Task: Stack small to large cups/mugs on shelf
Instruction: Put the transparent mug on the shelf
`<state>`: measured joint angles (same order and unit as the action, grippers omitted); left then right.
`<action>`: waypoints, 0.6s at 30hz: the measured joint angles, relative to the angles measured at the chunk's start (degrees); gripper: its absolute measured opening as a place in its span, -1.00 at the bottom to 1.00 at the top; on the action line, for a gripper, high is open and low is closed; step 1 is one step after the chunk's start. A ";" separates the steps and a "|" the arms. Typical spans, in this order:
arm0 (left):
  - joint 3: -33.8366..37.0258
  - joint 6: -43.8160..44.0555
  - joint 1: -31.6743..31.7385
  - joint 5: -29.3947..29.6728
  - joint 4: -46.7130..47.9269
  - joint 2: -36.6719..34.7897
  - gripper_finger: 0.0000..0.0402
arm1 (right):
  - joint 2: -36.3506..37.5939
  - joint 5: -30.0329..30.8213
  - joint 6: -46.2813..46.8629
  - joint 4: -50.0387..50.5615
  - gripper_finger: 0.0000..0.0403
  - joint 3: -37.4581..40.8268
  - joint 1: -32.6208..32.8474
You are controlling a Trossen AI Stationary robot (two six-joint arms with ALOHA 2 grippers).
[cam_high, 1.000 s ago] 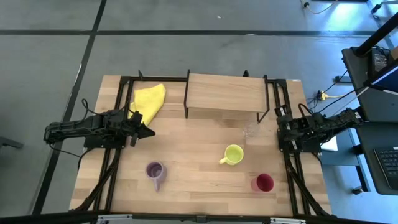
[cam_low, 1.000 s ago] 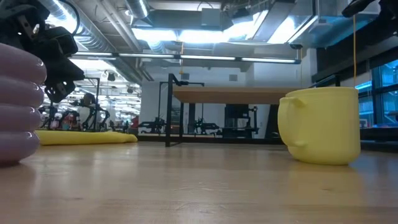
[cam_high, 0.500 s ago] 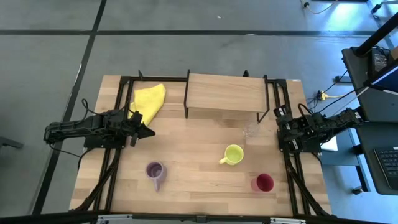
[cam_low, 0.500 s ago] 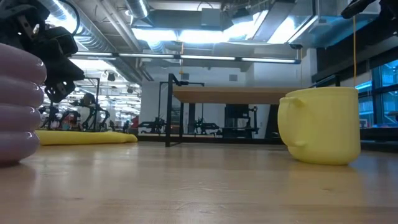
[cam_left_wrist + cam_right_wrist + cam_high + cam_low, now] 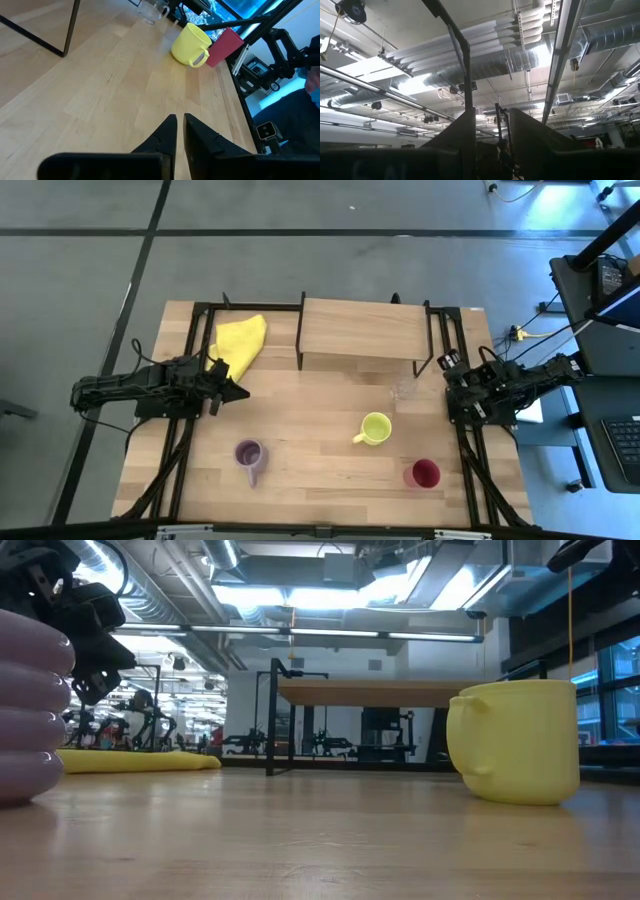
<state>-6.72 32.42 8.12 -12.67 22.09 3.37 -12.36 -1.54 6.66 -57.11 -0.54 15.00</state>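
Wooden table (image 5: 320, 480) under both arms, from left to right: left gripper (image 5: 240, 391) with jaws nearly pressed together and empty, just beside yellow cloth (image 5: 240, 345); lilac mug (image 5: 249, 453); shelf (image 5: 363, 330) at the far edge, bare; clear glass (image 5: 402, 391) near its right legs; yellow mug (image 5: 376, 427); red cup (image 5: 424, 474); right gripper (image 5: 449, 385) at the right edge, pointed up at the ceiling, jaws slightly spread on nothing. Likely hazards: clear glass, faint against the wood and close to the shelf legs, missed or toppled by a poorly aimed reach; mugs nested out of size order; cloth snagged on the left arm's way out. Against the earlier frames, no change on the left or among the cups, and only a slight turn of the right gripper in place.
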 joint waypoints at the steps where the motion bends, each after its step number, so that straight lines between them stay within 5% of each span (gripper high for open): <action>1: -0.02 0.00 0.00 0.00 0.01 0.00 -0.86 | 0.00 0.02 -0.62 0.12 -0.40 0.00 0.00; 18: 0.00 -0.01 -0.01 -0.01 0.01 -0.01 -0.86 | 0.02 -0.02 4.06 -0.30 -0.40 0.00 0.00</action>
<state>-6.72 32.41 8.11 -12.67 22.10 3.36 -12.34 -1.56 10.71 -57.41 -0.54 15.00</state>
